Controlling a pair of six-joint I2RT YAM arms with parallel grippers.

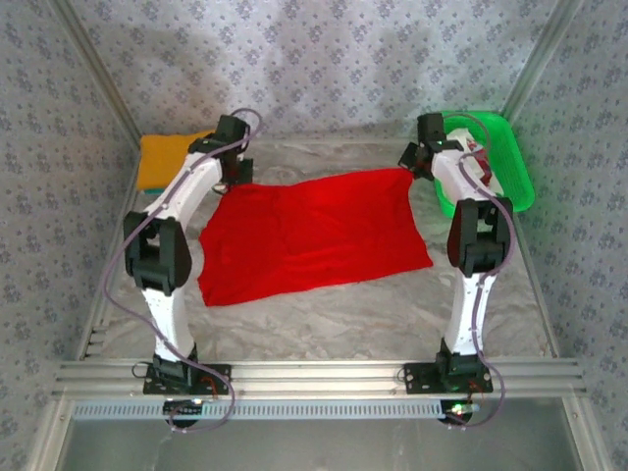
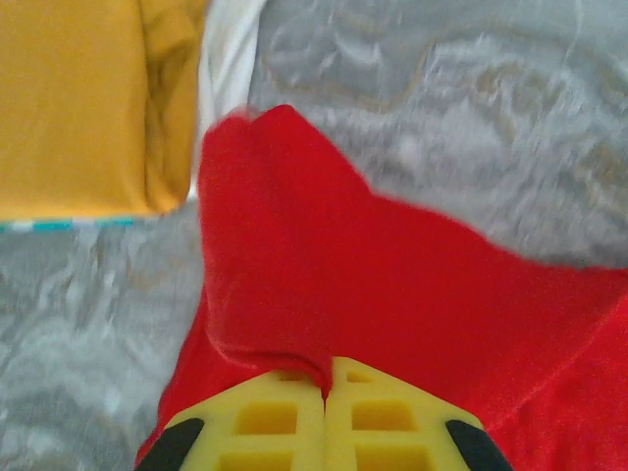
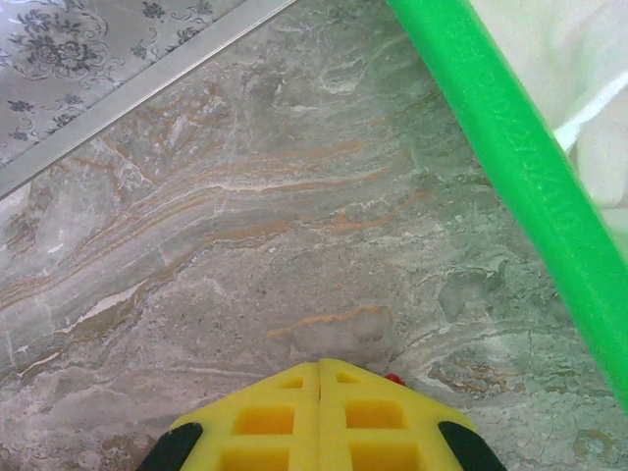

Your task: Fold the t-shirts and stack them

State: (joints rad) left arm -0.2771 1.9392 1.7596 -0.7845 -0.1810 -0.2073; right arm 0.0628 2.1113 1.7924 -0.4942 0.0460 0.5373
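1. Orange tee point(image 1: 165, 159) lies folded, ahead-left of the left jaws, apart.
2. Left gripper point(image 2: 326, 371): jaws closed tight, pinching a fold of the red tee point(image 1: 314, 235) at the tips.
3. Red tee is spread flat between both grippers.
4. Right gripper point(image 3: 322, 367): jaws pressed together, red sliver at the tip, tee corner pinched.
5. Basket point(image 3: 510, 167): rim just right of the right jaws, white cloth point(image 3: 579, 59) inside.

Green basket point(image 1: 521, 169) on marble table point(image 1: 324, 314)
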